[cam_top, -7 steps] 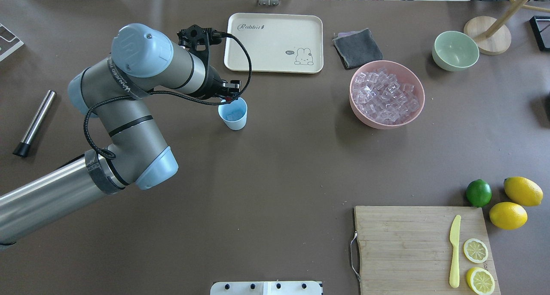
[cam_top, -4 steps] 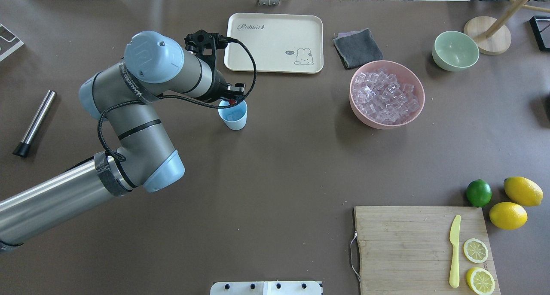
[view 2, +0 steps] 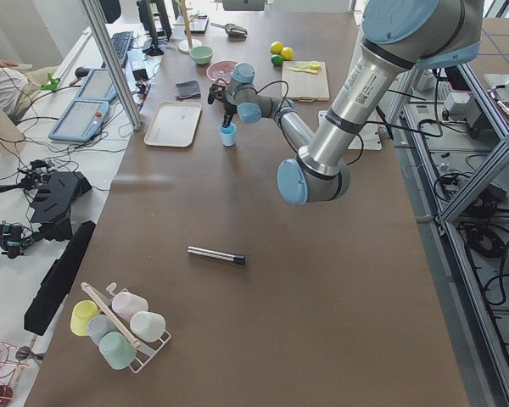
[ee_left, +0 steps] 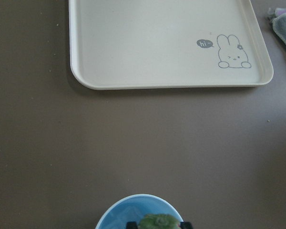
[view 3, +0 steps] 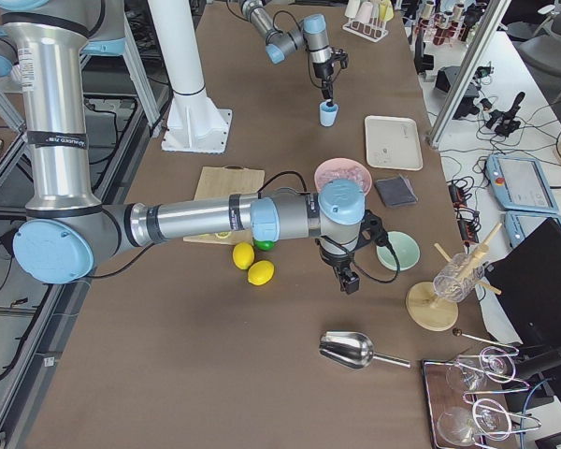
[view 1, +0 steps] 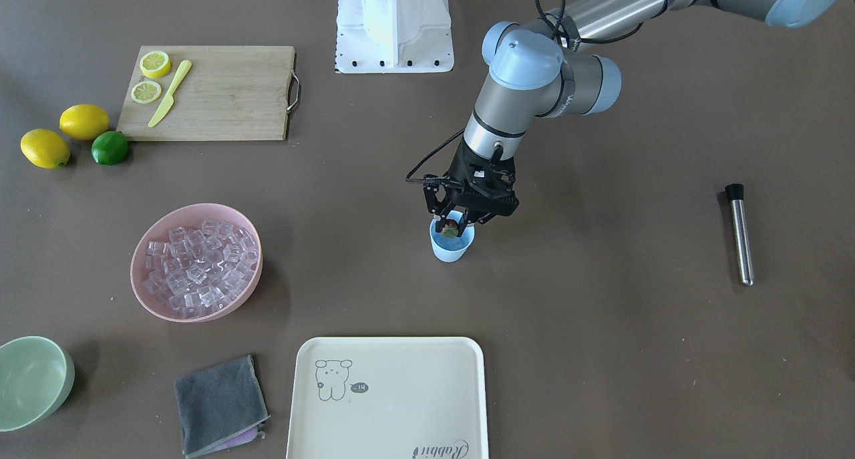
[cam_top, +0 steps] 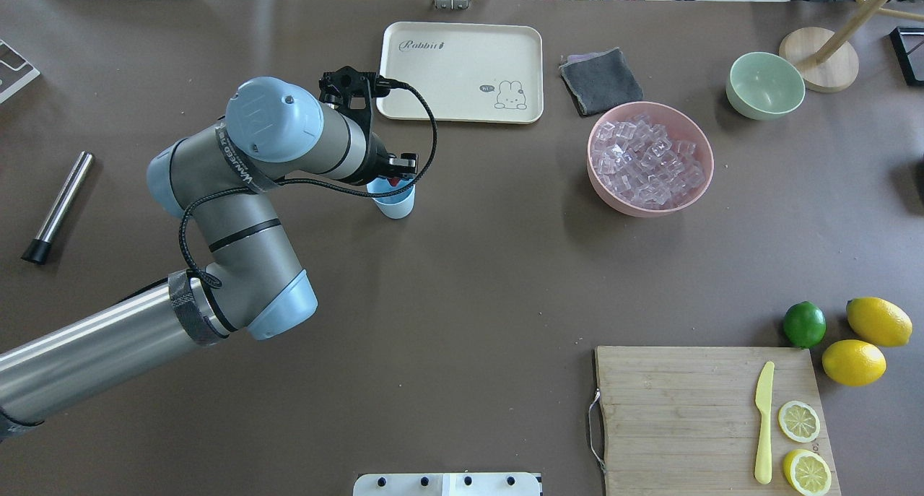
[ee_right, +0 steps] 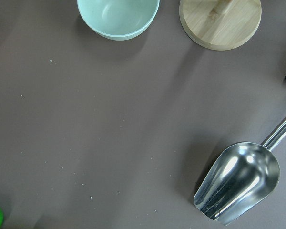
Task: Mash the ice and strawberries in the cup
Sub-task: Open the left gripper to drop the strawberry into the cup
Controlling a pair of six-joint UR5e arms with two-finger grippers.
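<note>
The left gripper is clenched on the strawberry and holds it right at the mouth of the cup. The ice lies in the pink bowl, well apart from the cup. Whether the right gripper is clenched or released, I cannot tell.
</note>
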